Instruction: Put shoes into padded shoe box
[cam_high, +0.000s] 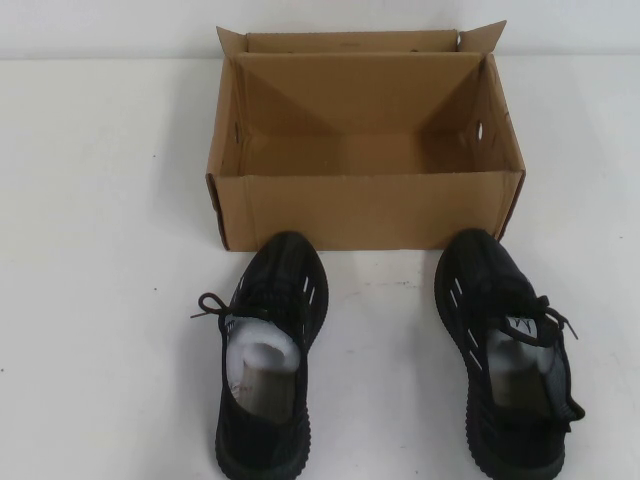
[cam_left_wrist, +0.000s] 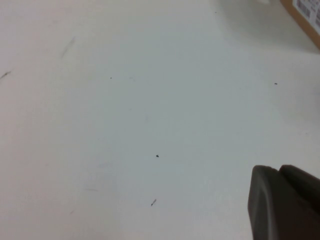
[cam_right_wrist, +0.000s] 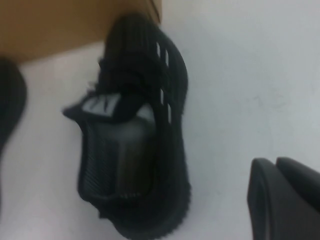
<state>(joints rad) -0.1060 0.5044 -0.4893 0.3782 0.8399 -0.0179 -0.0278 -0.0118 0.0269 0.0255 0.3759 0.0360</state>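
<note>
We see the open box on the counter, with the two shoes just before it, toes toward it. The left gripper hangs over bare counter; the right gripper is near the right shoe. Their fingers are closed.

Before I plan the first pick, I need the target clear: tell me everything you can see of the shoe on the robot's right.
The right shoe is a black knit sneaker with short white dash marks on its side, black laces and a pale lining. It stands upright on the white table, toe toward the open cardboard box, close to its front wall; contact cannot be told. Its heel points to the robot. The left shoe stands apart. Neither gripper touches it; the right gripper hangs near it, the left gripper over bare table.
</note>
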